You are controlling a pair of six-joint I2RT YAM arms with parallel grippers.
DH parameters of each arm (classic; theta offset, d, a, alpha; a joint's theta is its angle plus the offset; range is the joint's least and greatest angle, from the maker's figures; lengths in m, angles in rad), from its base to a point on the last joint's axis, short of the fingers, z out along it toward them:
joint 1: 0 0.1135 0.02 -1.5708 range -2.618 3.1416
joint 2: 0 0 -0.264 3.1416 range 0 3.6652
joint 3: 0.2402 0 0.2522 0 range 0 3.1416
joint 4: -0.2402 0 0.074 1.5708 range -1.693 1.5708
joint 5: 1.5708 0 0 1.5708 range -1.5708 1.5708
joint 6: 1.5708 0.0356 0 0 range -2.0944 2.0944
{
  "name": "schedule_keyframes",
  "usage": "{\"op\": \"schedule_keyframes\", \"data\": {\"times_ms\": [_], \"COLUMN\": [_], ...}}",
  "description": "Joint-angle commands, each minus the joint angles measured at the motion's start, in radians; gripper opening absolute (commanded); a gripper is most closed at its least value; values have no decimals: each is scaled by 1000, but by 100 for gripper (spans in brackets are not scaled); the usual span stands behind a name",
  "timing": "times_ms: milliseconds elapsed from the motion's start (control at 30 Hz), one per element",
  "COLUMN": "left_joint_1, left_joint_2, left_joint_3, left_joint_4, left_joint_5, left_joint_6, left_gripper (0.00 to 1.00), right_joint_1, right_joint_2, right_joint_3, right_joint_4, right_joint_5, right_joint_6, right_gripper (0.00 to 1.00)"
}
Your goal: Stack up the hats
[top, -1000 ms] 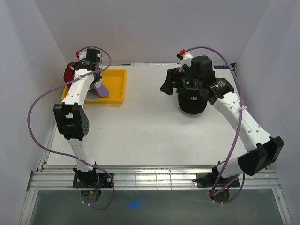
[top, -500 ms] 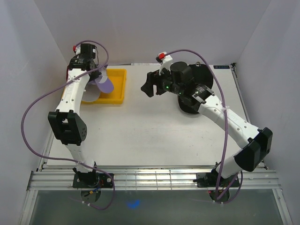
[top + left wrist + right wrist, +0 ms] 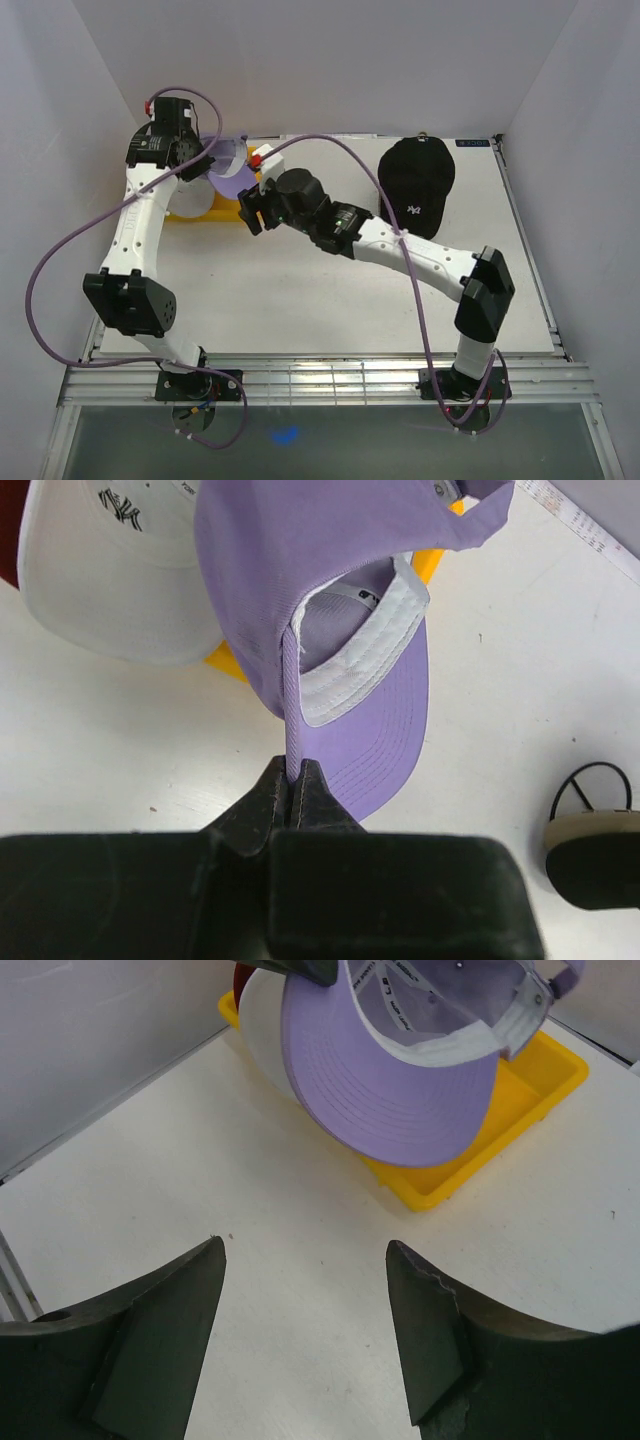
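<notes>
Pinching a strip of fabric at the edge of the lavender hat [image 3: 300,570] between clenched fingertips, the left gripper [image 3: 295,788] holds the hat over the yellow tray [image 3: 437,568] in the upper left of the overhead view. The hat hangs with its inside and pale sweatband exposed. In the left wrist view the pinched strip runs straight up from the closed jaws into the crown, with the curved brim spreading to its right.

At the upper left of that same view the white hat [image 3: 110,590], a small dark logo showing on it, covers one end of the tray. A sliver of the dark red hat [image 3: 8,540] shows behind it at the frame's left edge. Whether the lavender hat touches the white one cannot be told.

The right arm stretches across the bench [image 3: 300,290] from the lower right of the overhead view. The right gripper [image 3: 305,1330] hovers near the tray, released, its two dark fingers [image 3: 150,1340] spread wide with only bare bench between them. From its wrist camera the underside of the lavender brim fills the top centre of the frame, with the tray behind it at the right and the white hat at the left.

The black hat [image 3: 417,180], bearing a white logo, sits alone on the bench in the upper right of the overhead view, well apart from both grippers.
</notes>
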State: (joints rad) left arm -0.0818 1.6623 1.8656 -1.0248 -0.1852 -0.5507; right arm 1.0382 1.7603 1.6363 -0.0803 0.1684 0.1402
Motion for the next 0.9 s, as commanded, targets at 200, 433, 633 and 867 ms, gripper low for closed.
{"op": "schedule_keyframes", "data": {"times_ms": [200, 433, 633, 867], "left_joint_1": [-6, -6, -6, -7], "left_joint_2": [-185, -257, -303, -329], "left_joint_3": [-120, -186, -204, -224], "left_joint_4": [8, 11, 9, 11], "left_joint_5": [139, 173, 227, 276], "left_joint_6": [-45, -41, -43, -51], "left_gripper": [0, 0, 0, 0], "right_joint_1": [147, 189, 191, 191], "right_joint_2": [163, 264, 300, 304], "right_joint_3": [212, 347, 385, 361], "right_joint_4": [114, 82, 30, 25], "right_joint_5": [266, 384, 419, 437], "right_joint_6": [-201, -277, -312, -344], "right_gripper": [71, 72, 71, 68]}}
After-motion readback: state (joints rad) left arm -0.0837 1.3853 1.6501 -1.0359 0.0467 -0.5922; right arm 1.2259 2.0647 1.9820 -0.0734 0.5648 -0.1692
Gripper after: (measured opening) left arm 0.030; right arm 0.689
